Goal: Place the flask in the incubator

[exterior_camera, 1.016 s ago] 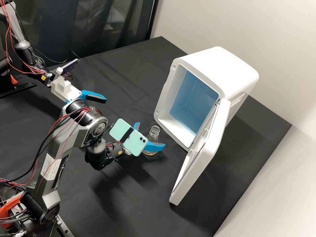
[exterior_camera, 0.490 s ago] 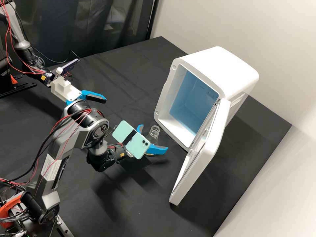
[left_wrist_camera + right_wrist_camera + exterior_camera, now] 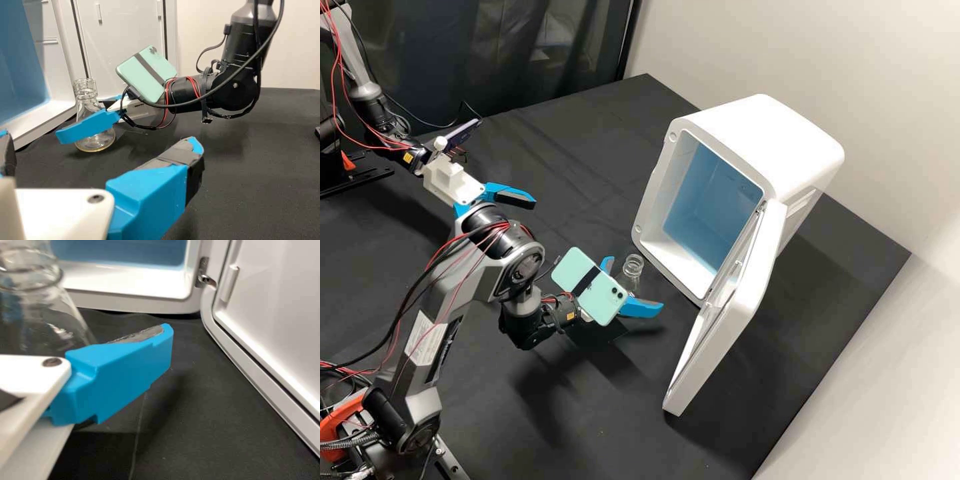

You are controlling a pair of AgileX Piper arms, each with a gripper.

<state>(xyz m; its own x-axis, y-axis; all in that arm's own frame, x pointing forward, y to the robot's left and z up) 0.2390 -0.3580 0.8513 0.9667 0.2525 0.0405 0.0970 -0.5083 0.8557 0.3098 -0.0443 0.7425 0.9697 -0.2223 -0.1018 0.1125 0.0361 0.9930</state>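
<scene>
High view: where's the flask (image 3: 631, 268)?
— Upright on the black surface (image 3: 573, 153), just at the incubator's (image 3: 760, 140) 8 o'clock, before its open mouth.
— And the right tool (image 3: 633, 283)?
— Spread wide, one blue finger on each side of the flask, gripping nothing yet. I'd close slowly on the wide lower body, not the neck, keep it upright, then lift it clear of the incubator's lip at 2 o'clock.
— The left tool (image 3: 500, 197)?
— Spread and empty, well apart at 10 o'clock.
— What changed?
— The right tool has slid toward 4 to 5 o'clock over the last second, so the flask sits deeper between its fingers. The flask itself hasn't moved.
</scene>
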